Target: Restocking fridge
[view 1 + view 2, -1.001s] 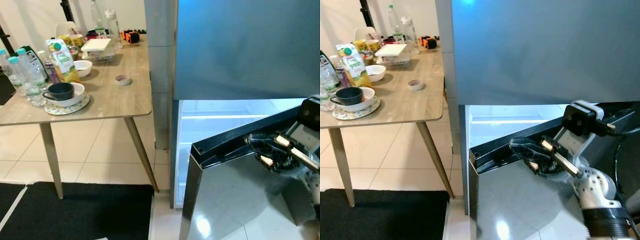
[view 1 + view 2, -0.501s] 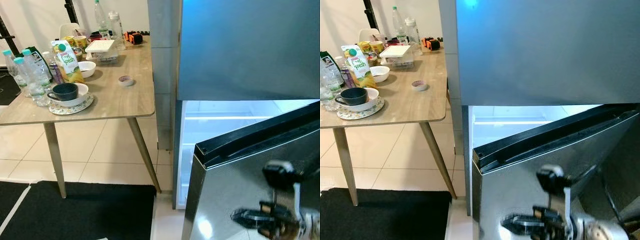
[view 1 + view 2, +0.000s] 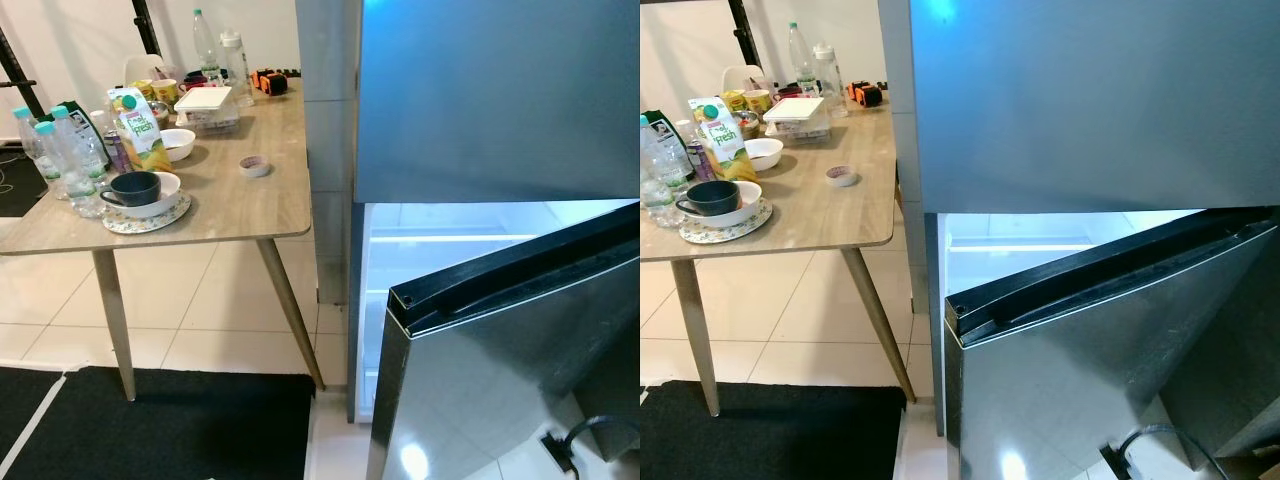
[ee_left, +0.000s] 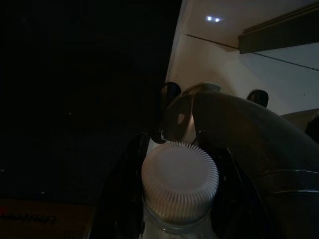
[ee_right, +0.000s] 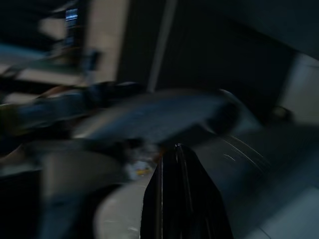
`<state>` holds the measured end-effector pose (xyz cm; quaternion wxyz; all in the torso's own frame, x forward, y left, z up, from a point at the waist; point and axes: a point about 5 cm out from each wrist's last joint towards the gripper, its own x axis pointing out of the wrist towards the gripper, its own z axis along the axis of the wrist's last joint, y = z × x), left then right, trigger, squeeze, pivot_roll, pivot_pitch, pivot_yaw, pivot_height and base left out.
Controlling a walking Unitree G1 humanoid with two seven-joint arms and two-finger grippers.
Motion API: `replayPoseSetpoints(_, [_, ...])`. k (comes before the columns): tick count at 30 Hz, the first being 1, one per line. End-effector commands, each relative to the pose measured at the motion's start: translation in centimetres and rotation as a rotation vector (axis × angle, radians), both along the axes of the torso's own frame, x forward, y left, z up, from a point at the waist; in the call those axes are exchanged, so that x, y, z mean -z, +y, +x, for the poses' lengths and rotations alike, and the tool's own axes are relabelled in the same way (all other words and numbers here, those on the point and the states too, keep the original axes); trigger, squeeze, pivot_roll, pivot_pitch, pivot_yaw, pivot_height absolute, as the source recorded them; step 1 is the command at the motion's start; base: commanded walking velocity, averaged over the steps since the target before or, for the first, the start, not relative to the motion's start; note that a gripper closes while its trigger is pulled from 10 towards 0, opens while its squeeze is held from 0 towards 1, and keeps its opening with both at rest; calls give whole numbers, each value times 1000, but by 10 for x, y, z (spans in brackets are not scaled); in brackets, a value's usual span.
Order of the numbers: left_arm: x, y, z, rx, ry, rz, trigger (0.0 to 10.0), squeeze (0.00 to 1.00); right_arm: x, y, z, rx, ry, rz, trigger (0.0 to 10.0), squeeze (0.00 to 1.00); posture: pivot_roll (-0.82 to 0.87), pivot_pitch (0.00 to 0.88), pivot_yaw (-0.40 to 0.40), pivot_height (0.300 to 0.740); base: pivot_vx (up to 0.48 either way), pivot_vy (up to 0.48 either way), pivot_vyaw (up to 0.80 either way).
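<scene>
A tiled kitchen floor with a black mat runs between a wooden tabletop and a grey fridge, whose lower door stands ajar with the lit compartment behind it. In the left wrist view, the left gripper has its fingers closed around a bottle with a white ribbed cap. The right gripper is blurred, its fingers apparently pressed together and holding nothing.

The half-open door looks like the main risk: carrying the bottle in could knock it against the door edge.

On the tabletop I count three water bottles at the near end, one juice carton, one dark cup and two white bowls.
</scene>
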<state>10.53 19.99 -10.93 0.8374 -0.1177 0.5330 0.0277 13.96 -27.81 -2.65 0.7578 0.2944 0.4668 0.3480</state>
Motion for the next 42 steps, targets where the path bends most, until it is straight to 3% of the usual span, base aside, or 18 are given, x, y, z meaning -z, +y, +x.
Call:
replayPoseSetpoints(1, [1,1,-3,2,17,11,10000,0,13,-8,-2,100,1,-205,10000,0,-134,0,16,740,0,0,0])
replayPoseSetpoints(3, [1,2,-2,-15,15,24,10000,0,27,-20,-4,258,15,-492,10000,0,-135,0,19,740,0,0,0])
replayPoseSetpoints(5, [0,5,-2,-38,14,41,10000,0,33,-27,-6,369,31,-648,10000,0,-135,0,19,740,0,0,0])
replayPoseSetpoints(9, [0,10,-3,-29,26,75,10000,0,38,-25,-8,440,77,-707,10000,0,-135,0,19,740,0,0,0])
replayPoseSetpoints(13, [1,29,-19,183,151,231,10000,0,48,-10,-8,428,92,-765,10000,0,-124,0,22,740,0,0,0])
replayPoseSetpoints(15, [1,34,-23,232,177,270,10000,0,49,-7,-8,434,94,-773,10000,0,-124,0,22,740,0,0,0])
replayPoseSetpoints(16, [-1,46,-27,288,213,353,10000,0,50,-5,-7,444,91,-797,10000,0,-118,0,20,740,0,0,0])
replayPoseSetpoints(17, [-1,46,-27,288,213,353,10000,0,50,-5,-7,444,91,-797,10000,0,-118,0,20,740,0,0,0])
replayPoseSetpoints(19, [-6,65,-27,329,239,473,10000,0,51,-4,-5,465,85,-844,10000,0,-117,0,21,740,0,0,0])
replayPoseSetpoints(20, [-6,65,-27,329,239,473,10000,0,51,-4,-5,465,85,-844,10000,0,-117,0,21,740,0,0,0])
replayPoseSetpoints(23, [-20,93,-11,290,192,645,10000,0,53,-6,-5,472,83,-933,10000,0,-114,0,17,740,0,0,-263])
replayPoseSetpoints(24, [-20,93,-11,290,192,645,10000,0,53,-6,-5,472,83,-933,10000,0,-114,0,17,740,0,0,-788])
replayPoseSetpoints(27, [-35,112,11,144,102,738,10000,0,54,-6,-7,438,77,-984,10000,0,-114,0,15,740,0,0,-788])
replayPoseSetpoints(31, [-49,122,34,6,-8,789,10000,0,56,-2,-9,435,83,-983,10000,0,-116,0,16,740,0,0,-788])
replayPoseSetpoints(35, [-55,123,45,-70,-72,789,10000,0,57,2,-9,428,84,-982,10000,0,-116,0,16,740,0,0,-788])
replayPoseSetpoints(38, [-62,109,72,-209,-241,623,10000,0,58,4,-8,420,82,-985,10000,0,-116,0,14,740,0,0,-788])
replayPoseSetpoints(41, [-68,101,88,-233,-330,577,10000,0,58,5,-7,417,79,-985,10000,0,-115,0,11,740,0,0,-788])
replayPoseSetpoints(42, [-74,99,98,-295,-389,538,10000,0,58,6,-7,416,78,-986,10000,0,-115,0,11,740,0,0,-788])
